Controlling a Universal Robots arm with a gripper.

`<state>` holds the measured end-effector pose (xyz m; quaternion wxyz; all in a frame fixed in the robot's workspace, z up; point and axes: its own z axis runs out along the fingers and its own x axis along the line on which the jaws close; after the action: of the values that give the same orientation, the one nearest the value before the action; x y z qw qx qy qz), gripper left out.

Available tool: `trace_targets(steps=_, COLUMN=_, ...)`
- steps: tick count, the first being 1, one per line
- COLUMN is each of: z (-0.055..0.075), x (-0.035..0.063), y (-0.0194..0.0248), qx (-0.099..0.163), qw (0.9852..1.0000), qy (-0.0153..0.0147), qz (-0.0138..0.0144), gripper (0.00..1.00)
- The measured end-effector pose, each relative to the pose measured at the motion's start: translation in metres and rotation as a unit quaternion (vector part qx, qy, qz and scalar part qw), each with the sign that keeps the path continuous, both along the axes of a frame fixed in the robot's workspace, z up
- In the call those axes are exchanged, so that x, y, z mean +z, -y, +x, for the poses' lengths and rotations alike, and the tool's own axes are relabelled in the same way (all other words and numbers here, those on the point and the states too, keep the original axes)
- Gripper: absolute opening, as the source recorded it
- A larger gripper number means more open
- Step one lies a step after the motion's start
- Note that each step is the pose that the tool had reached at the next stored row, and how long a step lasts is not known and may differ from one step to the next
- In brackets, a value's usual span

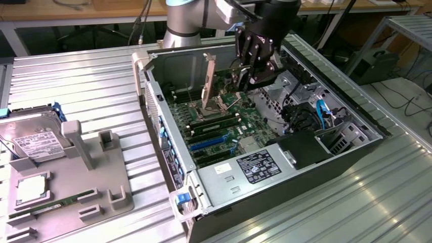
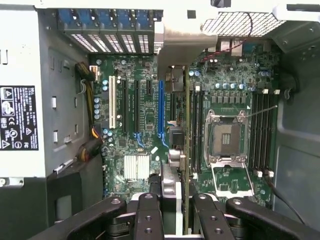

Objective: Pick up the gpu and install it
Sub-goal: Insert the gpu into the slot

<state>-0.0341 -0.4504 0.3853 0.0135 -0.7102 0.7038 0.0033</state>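
Gripper [image 1: 251, 78] half-closed, clamping the gpu [image 1: 228, 80] upright on edge over the motherboard [image 1: 250, 126]. In the exterior view its length runs toward nine o'clock from the fingers, bracket end outermost. Slot alignment is hard to judge.

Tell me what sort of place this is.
Probably a robotics lab or workshop: an open computer case sits on a ribbed metal table, a grey fixture holds a hard drive, and cluttered workbenches stand behind.

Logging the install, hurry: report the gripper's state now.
Gripper: closed on the graphics card, held on edge over the motherboard.
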Motion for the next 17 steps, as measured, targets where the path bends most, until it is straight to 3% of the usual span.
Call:
trace_targets(steps=13, z=-0.002, x=-0.0216, y=-0.0042, qx=-0.002, qw=1.0, qy=0.0007, qz=0.0001, gripper=0.29)
trace_targets(steps=17, z=-0.012, x=-0.0269, y=-0.0042, qx=-0.003, qw=1.0, qy=0.0015, qz=0.0001, gripper=0.29)
